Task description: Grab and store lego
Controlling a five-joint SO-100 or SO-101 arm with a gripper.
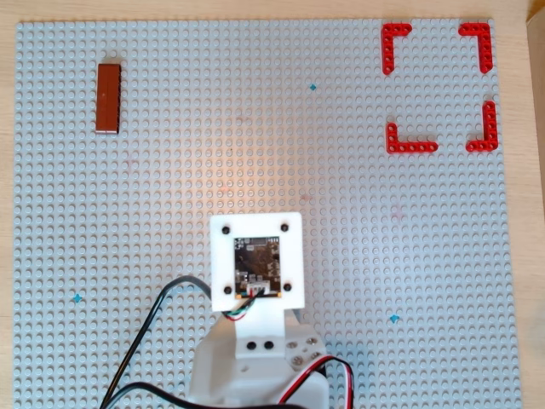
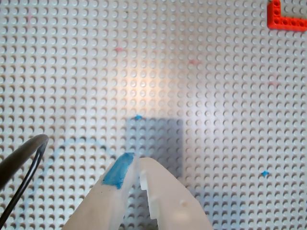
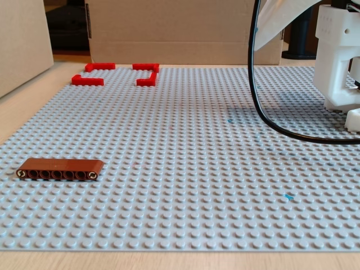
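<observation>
Reddish-brown lego [image 1: 107,98] lies untouched at 10 o'clock of baseplate [image 1: 255,153] in overhead view — we judge nothing done. Pincer [image 2: 138,167] clenched, empty, well apart; red corner pieces [image 1: 438,85] at 2 o'clock.

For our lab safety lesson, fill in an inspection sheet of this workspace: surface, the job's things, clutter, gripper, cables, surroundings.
Surface: grey studded baseplate on a wooden table, with small blue marks.
Job's things: brown lego lies flat near the top left corner in the overhead view, apart from everything, untouched.
Clutter: four red corner pieces mark out a square at top right in the overhead view; nothing inside it.
Gripper: gripper hovers over bare studs, fingertips nearly together, holding nothing; blue tape on one finger.
Cables: black cable loops down onto the plate by the arm; red and black wires at the base.
Surroundings: cardboard boxes behind the plate.
</observation>
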